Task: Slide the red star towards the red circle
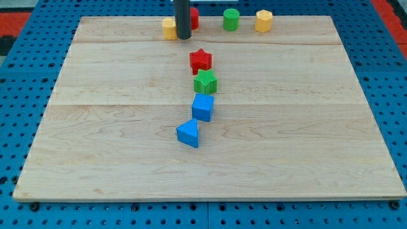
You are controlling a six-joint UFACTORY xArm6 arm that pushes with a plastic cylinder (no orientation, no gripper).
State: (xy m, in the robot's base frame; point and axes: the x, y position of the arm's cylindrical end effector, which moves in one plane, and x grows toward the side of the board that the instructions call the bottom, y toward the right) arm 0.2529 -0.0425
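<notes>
The red star (201,60) lies on the wooden board (305,127) a little above the middle. The red circle (194,18) stands at the view's top edge, partly hidden behind my rod. My tip (184,37) rests on the board between the yellow block (169,28) and the red circle, above and slightly left of the red star, apart from it.
A green star-like block (205,82) touches the red star from below. Below it lie a blue cube (203,107) and a blue triangle (188,133). A green cylinder (231,20) and a yellow hexagon block (264,21) stand along the top edge.
</notes>
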